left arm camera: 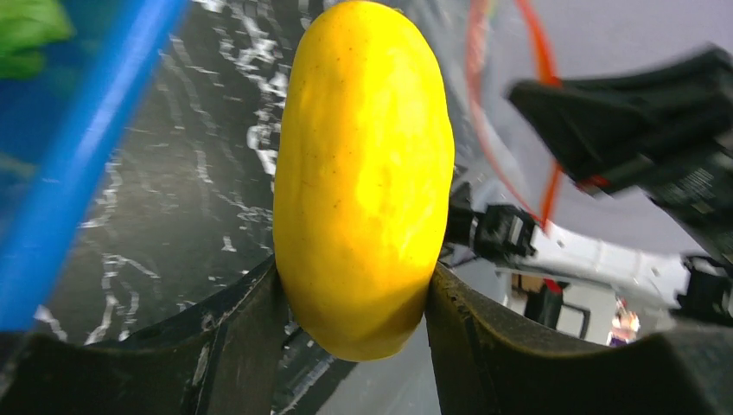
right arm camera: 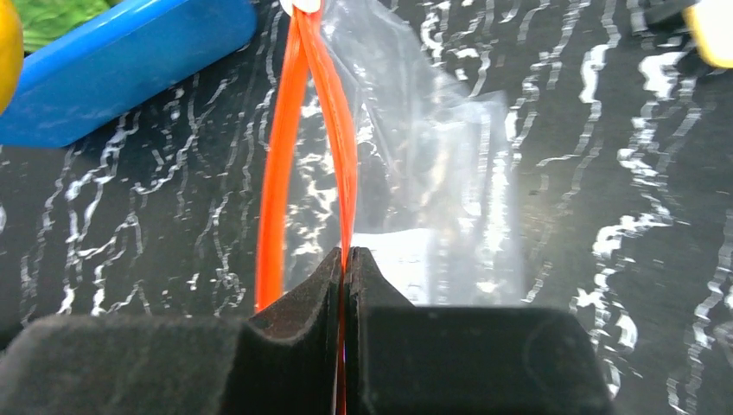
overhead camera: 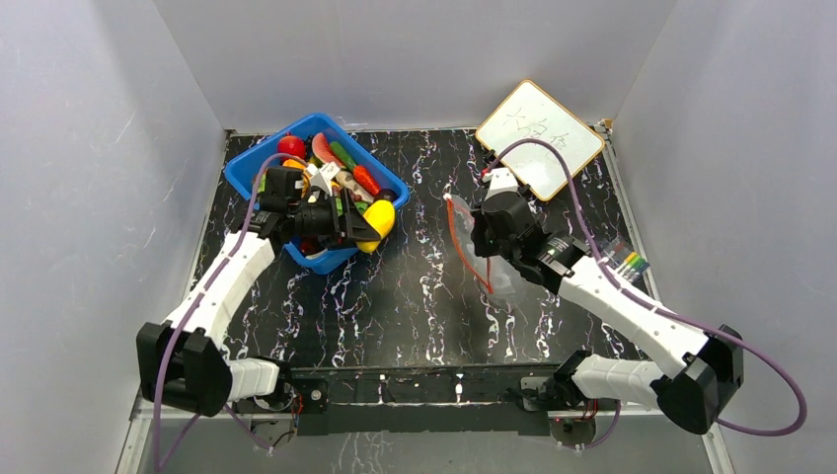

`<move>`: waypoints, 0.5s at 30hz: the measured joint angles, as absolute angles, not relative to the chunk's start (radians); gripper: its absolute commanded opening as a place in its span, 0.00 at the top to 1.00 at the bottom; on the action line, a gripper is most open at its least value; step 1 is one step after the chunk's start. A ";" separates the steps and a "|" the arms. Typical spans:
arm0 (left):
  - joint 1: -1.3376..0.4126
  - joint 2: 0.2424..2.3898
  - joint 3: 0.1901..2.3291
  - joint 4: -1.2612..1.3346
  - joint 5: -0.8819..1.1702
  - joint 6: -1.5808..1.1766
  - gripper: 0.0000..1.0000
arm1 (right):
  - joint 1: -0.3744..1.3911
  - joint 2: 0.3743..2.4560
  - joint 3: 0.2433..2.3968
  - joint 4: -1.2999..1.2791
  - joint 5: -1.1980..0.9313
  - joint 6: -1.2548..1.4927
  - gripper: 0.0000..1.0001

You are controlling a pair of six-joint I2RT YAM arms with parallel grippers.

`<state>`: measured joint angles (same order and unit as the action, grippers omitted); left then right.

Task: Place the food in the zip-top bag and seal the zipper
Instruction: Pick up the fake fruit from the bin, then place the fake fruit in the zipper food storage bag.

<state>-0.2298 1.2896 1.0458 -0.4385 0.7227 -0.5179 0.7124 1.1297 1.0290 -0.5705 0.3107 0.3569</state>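
My left gripper (left arm camera: 354, 285) is shut on a smooth yellow toy fruit (left arm camera: 363, 173), held just right of the blue bin; the same yellow fruit (overhead camera: 378, 223) shows from above with the left gripper (overhead camera: 363, 225) around it. My right gripper (right arm camera: 347, 255) is shut on one side of the red-orange zipper (right arm camera: 335, 138) of the clear zip-top bag (right arm camera: 449, 173), holding the mouth up and slightly apart. From above, the zip-top bag (overhead camera: 498, 276) hangs below the right gripper (overhead camera: 478, 229), and its zipper (overhead camera: 462, 242) faces the left arm. More food (overhead camera: 336, 163) fills the bin.
The blue bin (overhead camera: 259, 158) stands at the back left on the black marbled table (overhead camera: 415, 296). A small whiteboard (overhead camera: 539, 136) leans at the back right corner. Coloured markers (overhead camera: 632, 263) lie by the right wall. Grey walls close in three sides.
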 measured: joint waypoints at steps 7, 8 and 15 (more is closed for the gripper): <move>-0.249 1.189 1.037 -0.443 0.867 -0.510 0.76 | 0.717 1.160 0.897 -0.360 0.170 0.425 1.00; -0.249 1.185 1.037 -0.450 0.883 -0.508 0.76 | 0.719 1.159 0.882 -0.342 0.162 0.432 1.00; -0.267 1.168 0.958 -0.393 0.996 -0.567 0.76 | 0.741 1.127 0.803 -0.197 0.111 0.484 1.00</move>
<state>-0.2672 1.1675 0.9577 -0.3931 0.9962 -0.5667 0.7406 1.1267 0.8032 -0.1970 0.1108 0.4843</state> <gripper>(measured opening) 0.523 0.009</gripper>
